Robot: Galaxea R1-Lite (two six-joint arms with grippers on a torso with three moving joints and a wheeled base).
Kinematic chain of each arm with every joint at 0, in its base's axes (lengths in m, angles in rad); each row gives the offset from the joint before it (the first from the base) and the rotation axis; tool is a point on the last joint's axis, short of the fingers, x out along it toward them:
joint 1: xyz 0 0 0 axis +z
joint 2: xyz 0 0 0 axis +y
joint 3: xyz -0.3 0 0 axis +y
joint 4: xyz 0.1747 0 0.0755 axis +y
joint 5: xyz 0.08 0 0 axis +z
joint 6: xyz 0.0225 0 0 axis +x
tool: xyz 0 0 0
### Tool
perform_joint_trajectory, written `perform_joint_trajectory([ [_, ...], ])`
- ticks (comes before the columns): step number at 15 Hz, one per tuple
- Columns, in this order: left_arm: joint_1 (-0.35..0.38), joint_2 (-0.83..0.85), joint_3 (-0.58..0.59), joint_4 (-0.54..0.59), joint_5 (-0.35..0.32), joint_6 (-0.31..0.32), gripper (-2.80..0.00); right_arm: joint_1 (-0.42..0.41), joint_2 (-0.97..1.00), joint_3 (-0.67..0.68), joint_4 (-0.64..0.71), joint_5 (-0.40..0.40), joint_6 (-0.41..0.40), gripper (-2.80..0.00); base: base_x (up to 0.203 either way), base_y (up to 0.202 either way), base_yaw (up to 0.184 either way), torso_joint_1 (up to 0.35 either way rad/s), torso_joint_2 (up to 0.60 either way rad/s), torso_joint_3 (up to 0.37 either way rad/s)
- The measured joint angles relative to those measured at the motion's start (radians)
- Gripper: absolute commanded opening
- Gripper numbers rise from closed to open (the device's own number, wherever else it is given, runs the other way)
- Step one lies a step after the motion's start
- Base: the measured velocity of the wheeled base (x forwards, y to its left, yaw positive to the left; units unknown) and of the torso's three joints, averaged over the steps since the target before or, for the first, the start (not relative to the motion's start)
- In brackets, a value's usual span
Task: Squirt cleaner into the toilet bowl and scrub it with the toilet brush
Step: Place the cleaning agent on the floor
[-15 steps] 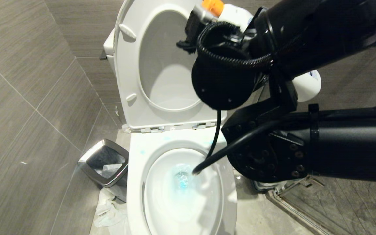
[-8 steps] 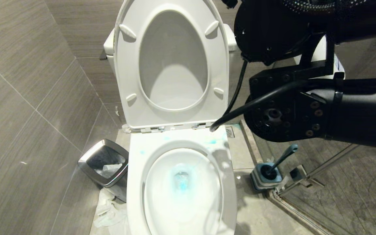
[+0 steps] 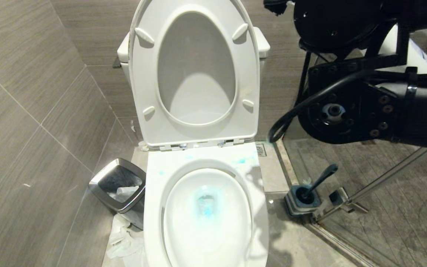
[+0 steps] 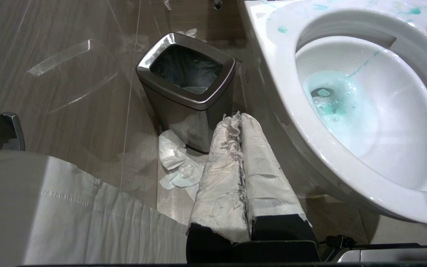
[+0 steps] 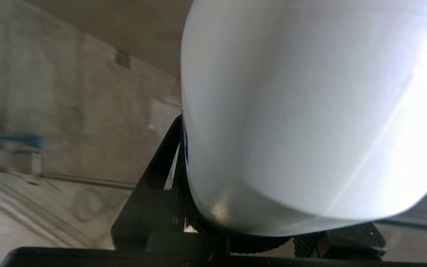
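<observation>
Right hand (image 5: pixel 258 237) grips cleaner (image 5: pixel 310 111); toilet brush (image 3: pixel 319 181) beside toilet bowl (image 3: pixel 206 215).

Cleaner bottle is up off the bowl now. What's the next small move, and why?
Probably carry the cleaner, gripped in the right tool, down to the floor and release it. Turquoise liquid already pools in the toilet bowl, and the toilet brush stands untouched in its holder at the right.
</observation>
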Motion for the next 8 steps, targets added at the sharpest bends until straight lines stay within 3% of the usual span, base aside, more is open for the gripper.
perform_joint_trajectory([
  [3, -0.001, 0.000, 0.000, 0.000, 0.000, 0.000, -2.80, -0.013, -0.055, 0.010, 0.146, 0.008, -0.021, -2.80, 0.000, 0.000, 0.000, 0.000, 0.00, 0.000],
  [8, 0.000, 0.000, 0.000, 0.000, 0.000, 0.000, -2.80, -0.023, -0.144, 0.009, 0.432, 0.159, -0.018, -2.80, 0.000, 0.000, 0.000, 0.000, 0.00, 0.000],
])
